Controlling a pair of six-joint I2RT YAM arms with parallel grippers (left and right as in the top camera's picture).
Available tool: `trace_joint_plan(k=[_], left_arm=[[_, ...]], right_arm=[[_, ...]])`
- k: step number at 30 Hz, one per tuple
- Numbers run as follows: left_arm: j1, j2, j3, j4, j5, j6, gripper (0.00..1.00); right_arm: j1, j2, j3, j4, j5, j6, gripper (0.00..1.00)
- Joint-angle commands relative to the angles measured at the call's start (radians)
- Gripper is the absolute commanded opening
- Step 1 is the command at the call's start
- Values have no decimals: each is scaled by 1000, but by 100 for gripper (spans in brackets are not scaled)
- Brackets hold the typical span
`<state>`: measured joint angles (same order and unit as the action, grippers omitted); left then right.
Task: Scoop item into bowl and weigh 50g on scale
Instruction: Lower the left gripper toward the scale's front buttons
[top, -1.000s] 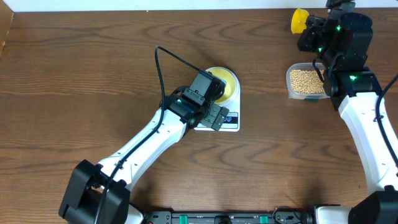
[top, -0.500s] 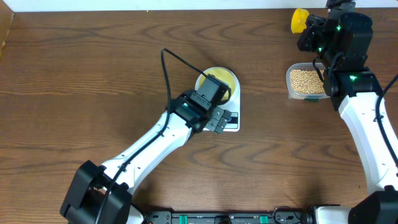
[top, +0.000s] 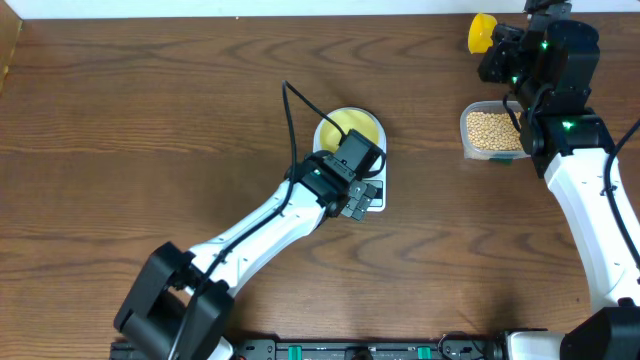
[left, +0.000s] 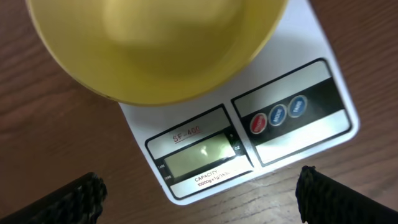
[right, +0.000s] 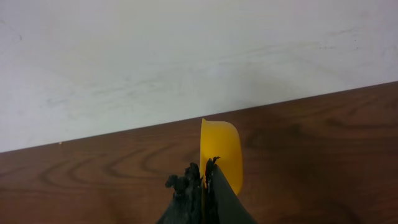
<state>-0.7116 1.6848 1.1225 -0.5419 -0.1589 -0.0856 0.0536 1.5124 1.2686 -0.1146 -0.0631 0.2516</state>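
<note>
Bright, even light from above. The left arm (top: 250, 230) throws a soft, short shadow on the table (top: 120, 120). Left wrist view: bowl (left: 155, 43) close and blurred, pale glare on the scale (left: 308, 37) display. Right wrist view: wall (right: 186, 62) washed out, scoop (right: 221, 152) fairly sharp.
</note>
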Motion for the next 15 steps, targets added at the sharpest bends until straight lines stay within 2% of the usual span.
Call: trace_joint_plan(k=[1,4,15], left_arm=[[-3,23,0,2,-64,-70,100],[-3,35,0,4,-78,-112,99],[-3,50,0,29,-97,-111,99]], right_arm=[[0,5,12,3,0,-13,1],[0,5,12,2,0,-13,1],[0,5,12,-1,0,-13,1]])
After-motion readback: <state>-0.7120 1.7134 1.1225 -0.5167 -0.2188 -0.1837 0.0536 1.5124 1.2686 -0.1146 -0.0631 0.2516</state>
